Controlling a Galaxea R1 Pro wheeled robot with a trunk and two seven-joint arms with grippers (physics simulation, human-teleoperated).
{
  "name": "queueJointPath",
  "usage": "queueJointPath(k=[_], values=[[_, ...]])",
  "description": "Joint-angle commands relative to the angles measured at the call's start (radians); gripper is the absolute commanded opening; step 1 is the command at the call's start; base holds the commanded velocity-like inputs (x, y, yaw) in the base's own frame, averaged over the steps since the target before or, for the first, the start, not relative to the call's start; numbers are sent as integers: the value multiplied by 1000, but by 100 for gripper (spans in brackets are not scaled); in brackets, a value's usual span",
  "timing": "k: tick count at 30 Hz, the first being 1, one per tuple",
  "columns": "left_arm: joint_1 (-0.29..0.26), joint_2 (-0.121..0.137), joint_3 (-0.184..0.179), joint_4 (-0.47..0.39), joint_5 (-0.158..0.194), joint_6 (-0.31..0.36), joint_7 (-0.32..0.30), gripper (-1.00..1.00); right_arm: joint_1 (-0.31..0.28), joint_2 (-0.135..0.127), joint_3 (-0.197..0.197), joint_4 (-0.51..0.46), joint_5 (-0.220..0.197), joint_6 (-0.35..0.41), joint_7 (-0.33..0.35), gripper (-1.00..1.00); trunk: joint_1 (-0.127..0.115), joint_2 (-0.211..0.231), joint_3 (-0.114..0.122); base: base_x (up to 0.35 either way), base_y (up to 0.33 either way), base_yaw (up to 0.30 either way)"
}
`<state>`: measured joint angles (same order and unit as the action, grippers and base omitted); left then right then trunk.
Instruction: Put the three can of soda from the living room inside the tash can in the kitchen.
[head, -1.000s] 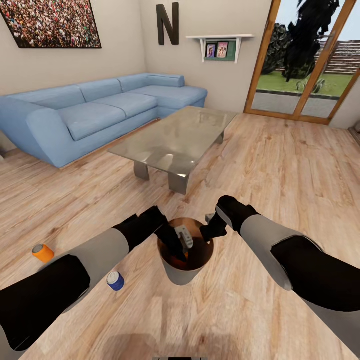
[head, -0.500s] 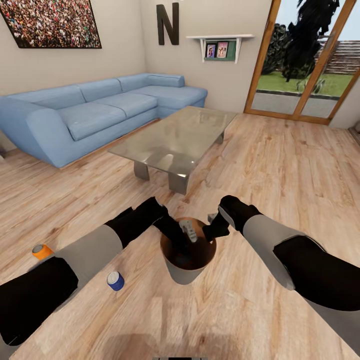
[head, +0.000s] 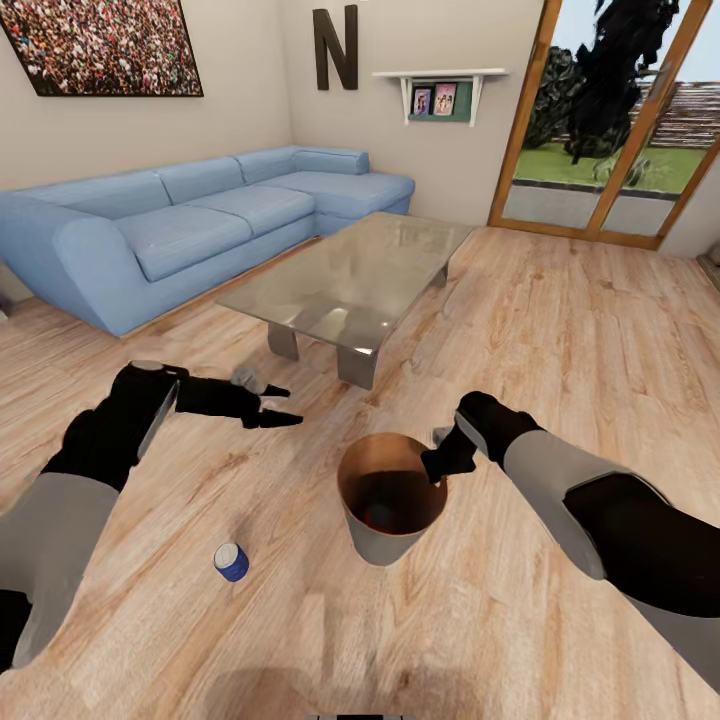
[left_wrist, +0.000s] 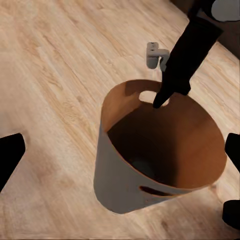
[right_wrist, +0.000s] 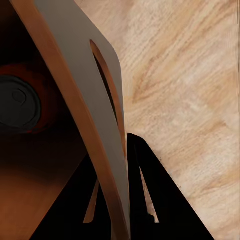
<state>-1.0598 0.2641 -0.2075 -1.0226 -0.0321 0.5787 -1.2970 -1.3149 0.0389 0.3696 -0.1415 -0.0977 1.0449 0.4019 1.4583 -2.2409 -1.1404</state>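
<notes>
1. While the right gripper (head: 437, 462) pinches the wooden rim of the small round grey bin with the brown inner wall (head: 376, 540), one finger sits inside the wall and the other outside, closed on it next to a handle slot, as the right wrist view shows (right_wrist: 107, 150).
2. Down in the bin, below the right gripper, lies a dark red soda can with a grey metal top (right_wrist: 17, 105); the head view shows it as a dim round shape at the bottom (head: 378, 516).
3. Held well apart from the bin, out to its left side, the left gripper (head: 278, 405) has its two black fingers spread with nothing between them.
4. From the left wrist view the bin (left_wrist: 117, 185) is seen against the pale plank floor (left_wrist: 50, 75), with the right gripper's black finger (left_wrist: 172, 85) touching its far rim.
5. A blue soda can with a grey top (head: 231, 562) stands on the floor below the left gripper, apart from the bin.
6. Beyond both grippers stand a low glass table (head: 350, 275) and a long blue corner sofa (head: 190, 225).
</notes>
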Motion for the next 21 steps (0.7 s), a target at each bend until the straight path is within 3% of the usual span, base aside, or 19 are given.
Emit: queueJointPath(k=[1,2,3,6,7,11,12,13,14,15,16,17,18,19,21], values=[[30,1,9,1,0,-26,26,100,0,-8,-5,-1,-13,2,6,-100,0,0,0,0,0,0],[57,2,16,2,-1,-55,59,100,1,-16,-5,-2,-13,2,5,-100,0,0,0,0,0,0],[110,3,25,4,-2,-114,140,100,1,-34,-5,-5,-13,2,4,-100,0,0,0,0,0,0],[191,2,32,7,-2,-188,275,100,2,-63,-5,-8,-13,2,4,-100,0,0,0,0,0,0],[245,0,35,11,-2,-232,361,100,3,-81,-5,-9,-13,2,6,-100,0,0,0,0,0,0],[340,-3,38,38,-2,-343,519,100,8,-116,-8,-10,-15,2,11,-100,0,0,0,0,0,0],[379,-5,39,67,-1,-407,597,100,16,-134,-11,-11,-17,2,13,-100,0,0,0,0,0,0],[396,-5,40,88,1,-442,638,100,22,-143,-12,-11,-18,2,13,-100,0,0,0,0,0,0],[431,-8,43,152,6,-544,770,100,44,-166,-15,-11,-20,-2,15,-100,0,0,0,0,0,0],[446,-10,47,184,15,-603,859,100,55,-176,-17,-12,-21,-18,16,-100,0,0,0,0,0,0],[451,-12,49,197,24,-630,901,100,60,-181,-17,-12,-21,-24,16,-100,0,0,0,0,0,0],[459,-18,52,222,50,-681,977,100,73,-195,-18,-12,-22,-39,17,-100,0,0,0,0,0,0],[462,-21,54,237,66,-706,1010,100,81,-202,-18,-12,-22,-51,17,-100,0,0,0,0,0,0],[467,-29,56,287,105,-770,1080,100,108,-222,-21,-12,-29,-109,18,-100,0,0,0,0,0,0],[469,-33,56,316,120,-802,1108,100,121,-231,-26,-11,-37,-143,18,-100,0,0,0,0,0,0]])
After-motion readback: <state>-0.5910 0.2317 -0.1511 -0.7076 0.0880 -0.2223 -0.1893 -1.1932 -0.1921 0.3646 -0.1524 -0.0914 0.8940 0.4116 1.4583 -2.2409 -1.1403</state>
